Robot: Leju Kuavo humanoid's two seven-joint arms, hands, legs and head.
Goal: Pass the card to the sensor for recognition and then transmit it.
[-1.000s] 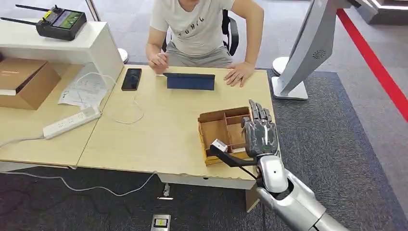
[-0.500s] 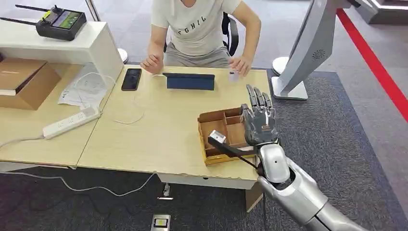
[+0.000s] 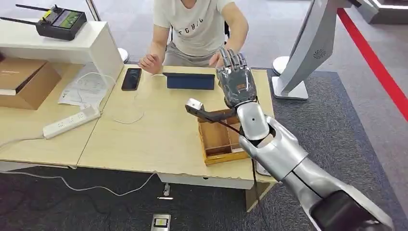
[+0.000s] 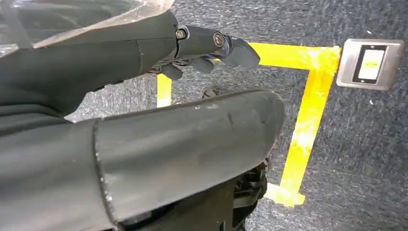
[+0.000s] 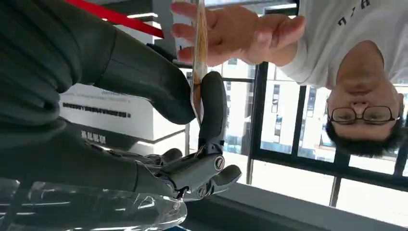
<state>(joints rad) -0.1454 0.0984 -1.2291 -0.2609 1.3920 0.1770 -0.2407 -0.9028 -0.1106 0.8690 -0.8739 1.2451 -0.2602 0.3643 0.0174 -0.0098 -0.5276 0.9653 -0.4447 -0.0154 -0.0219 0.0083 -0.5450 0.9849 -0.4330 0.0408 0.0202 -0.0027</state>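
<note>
In the right wrist view a thin card (image 5: 198, 48) shows edge-on, pinched between the thumb and a finger of my right hand (image 5: 192, 103). A person's hand (image 5: 235, 31) still holds its other end. In the head view my right hand (image 3: 235, 81) is raised over the table's far edge, fingers pointing up, right in front of the person's hand (image 3: 216, 58); the card is hidden behind it. A dark blue flat device (image 3: 190, 81) lies on the table just left of that hand. My left hand (image 4: 202, 45) hangs over the floor, holding nothing.
A compartmented cardboard box (image 3: 217, 140) sits on the table under my right forearm. A black phone (image 3: 131, 78) and a white cable lie further left, with a power strip (image 3: 72, 121). A grey stand (image 3: 300, 57) rises at the right. The person sits behind the table.
My right arm rose from over the cardboard box and reached forward to the table's far edge. The person lifted a hand off the table and brought the card to my hand.
</note>
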